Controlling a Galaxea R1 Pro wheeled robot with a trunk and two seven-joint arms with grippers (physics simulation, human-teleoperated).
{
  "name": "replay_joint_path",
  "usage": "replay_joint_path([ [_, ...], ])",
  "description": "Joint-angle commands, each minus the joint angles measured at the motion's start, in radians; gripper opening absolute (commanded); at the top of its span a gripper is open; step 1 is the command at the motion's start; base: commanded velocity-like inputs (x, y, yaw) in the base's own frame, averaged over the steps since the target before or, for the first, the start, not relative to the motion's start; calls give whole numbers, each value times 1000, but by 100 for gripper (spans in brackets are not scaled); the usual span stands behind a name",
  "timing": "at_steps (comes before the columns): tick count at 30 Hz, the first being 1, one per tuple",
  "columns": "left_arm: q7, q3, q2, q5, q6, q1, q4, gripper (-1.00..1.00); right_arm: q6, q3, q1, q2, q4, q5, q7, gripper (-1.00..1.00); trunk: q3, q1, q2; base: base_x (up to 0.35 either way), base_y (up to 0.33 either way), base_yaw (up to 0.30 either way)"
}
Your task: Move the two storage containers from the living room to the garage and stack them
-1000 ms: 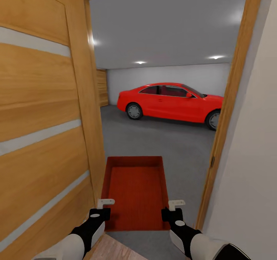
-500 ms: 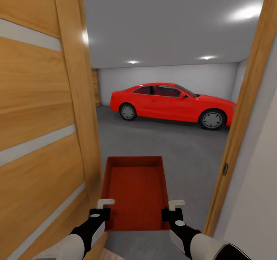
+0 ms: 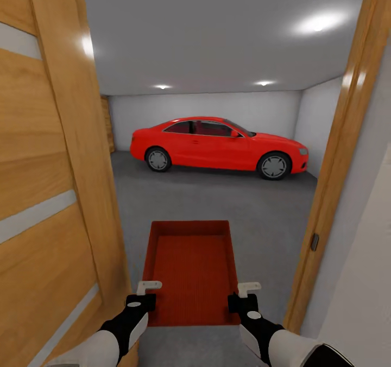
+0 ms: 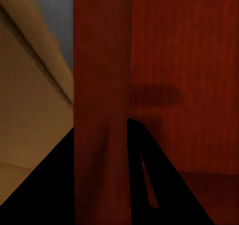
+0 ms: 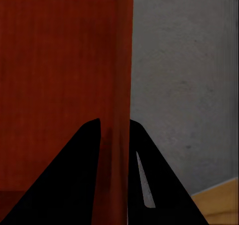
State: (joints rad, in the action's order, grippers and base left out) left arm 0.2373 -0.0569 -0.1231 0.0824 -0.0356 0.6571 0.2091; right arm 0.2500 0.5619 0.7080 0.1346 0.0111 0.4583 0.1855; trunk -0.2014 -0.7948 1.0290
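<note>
I see my left tool [image 3: 142,296] and right tool [image 3: 243,297] each clamped on a side wall of the red bin [image 3: 190,269], held in the doorway above the garage floor [image 3: 217,198], red car [image 3: 217,144] beyond.

Ahead of the left gripper [image 3: 147,286] and right gripper [image 3: 248,288] the grey floor [image 3: 217,198] lies open up to the red car [image 3: 217,145], with the wooden door [image 3: 49,193] close outside the left one and the door frame [image 3: 336,160] near outside the right
</note>
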Motion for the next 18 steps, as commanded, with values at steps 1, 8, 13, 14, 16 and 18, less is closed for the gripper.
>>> replay_joint_path([
  [1, 4, -60, -7, 23, -2, 1, 47, -100, 8, -2, 1, 0, -5, 33, 8, -100, -1, 0, 1, 21, 16, -288],
  [8, 4, -60, -8, 23, -1, 1, 47, -100, 8, -2, 1, 0, -5, 33, 8, -100, -1, 0, 1, 4, 3, -288],
  [13, 4, -60, -9, 23, 0, 1, 47, -100, 9, -2, 1, 0, -5, 33, 8, -100, -1, 0, 1, 0, 0, -181],
  [14, 4, -60, -9, 23, 0, 1, 47, -100, 9, -2, 1, 0, -5, 33, 8, -100, -1, 0, 1, 0, 0, -31],
  [16, 4, -60, -9, 23, 0, 1, 47, -100, 9, -2, 1, 0, -5, 33, 8, -100, -1, 0, 1, 0, 0, -15],
  [18, 4, -60, -9, 23, -1, 1, 47, -100, 9, -2, 1, 0, -5, 33, 8, -100, -1, 0, 1, 94, 77, -3],
])
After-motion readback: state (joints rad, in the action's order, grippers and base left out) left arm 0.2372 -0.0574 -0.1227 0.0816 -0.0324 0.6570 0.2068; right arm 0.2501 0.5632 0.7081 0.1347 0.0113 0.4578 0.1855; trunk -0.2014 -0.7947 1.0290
